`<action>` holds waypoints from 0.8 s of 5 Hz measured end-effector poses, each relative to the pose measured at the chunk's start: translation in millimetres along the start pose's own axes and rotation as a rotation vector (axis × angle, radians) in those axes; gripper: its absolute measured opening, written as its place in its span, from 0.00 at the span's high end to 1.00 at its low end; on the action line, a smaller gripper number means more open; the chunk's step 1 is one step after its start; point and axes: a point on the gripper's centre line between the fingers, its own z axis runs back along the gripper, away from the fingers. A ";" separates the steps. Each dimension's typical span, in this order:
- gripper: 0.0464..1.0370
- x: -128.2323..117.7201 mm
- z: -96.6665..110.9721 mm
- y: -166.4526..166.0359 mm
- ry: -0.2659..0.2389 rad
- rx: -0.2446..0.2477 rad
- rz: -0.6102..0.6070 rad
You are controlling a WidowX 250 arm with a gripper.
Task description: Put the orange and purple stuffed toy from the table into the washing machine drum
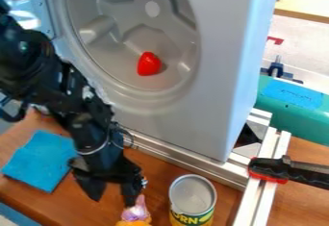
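Well left of the open metal can with a yellow-green label (191,218), a square blue cloth (42,160). Next, the black two-finger gripper (114,194), jaws apart, seemingly empty. Just left of the can, a small purple-and-orange toy (135,213), by one fingertip; contact's hard to call. Looks light, probably firm, maybe slippery: pinch its middle. Above-left of the can, a red rounded toy (148,64).

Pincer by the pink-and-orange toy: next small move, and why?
Probably nudge the open pincer slightly toward the can before any lowering: the toy appears by the can-side fingertip, not centred between the two.
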 end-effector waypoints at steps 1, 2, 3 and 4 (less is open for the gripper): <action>0.04 5.3 -14.4 -10.2 0.019 -0.001 -0.008; 0.04 -2.8 -37.4 -30.2 0.043 0.027 0.017; 0.04 0.4 -46.4 -34.8 0.061 0.092 0.053; 0.04 2.4 -49.4 -26.7 0.089 0.146 0.042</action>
